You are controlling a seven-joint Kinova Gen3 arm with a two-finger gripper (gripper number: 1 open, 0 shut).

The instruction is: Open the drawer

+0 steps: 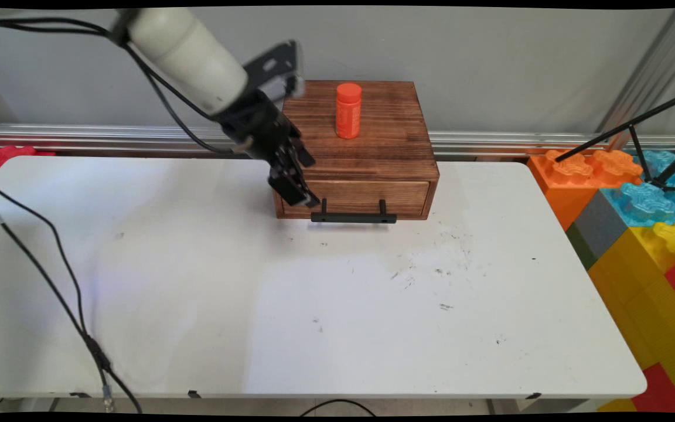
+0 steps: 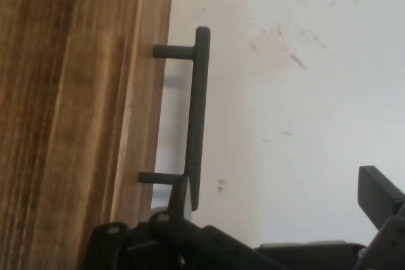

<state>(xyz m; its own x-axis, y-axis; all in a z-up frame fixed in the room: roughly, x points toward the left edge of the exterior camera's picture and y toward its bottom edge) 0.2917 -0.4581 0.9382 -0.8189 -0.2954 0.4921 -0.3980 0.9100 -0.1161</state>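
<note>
One open claw [image 1: 301, 196] beside drawer handle [image 1: 354, 217].

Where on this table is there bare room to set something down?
Most of the white table is bare: the whole near half in front of the wooden drawer box, and both strips left and right of it. It is crowded only at the box's front left corner, where the hand sits by the black handle. An orange bottle stands on the box.

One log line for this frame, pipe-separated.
tool: open | at: drawer handle's left end | drawer: closed | orange bottle: upright on wooden box
</note>
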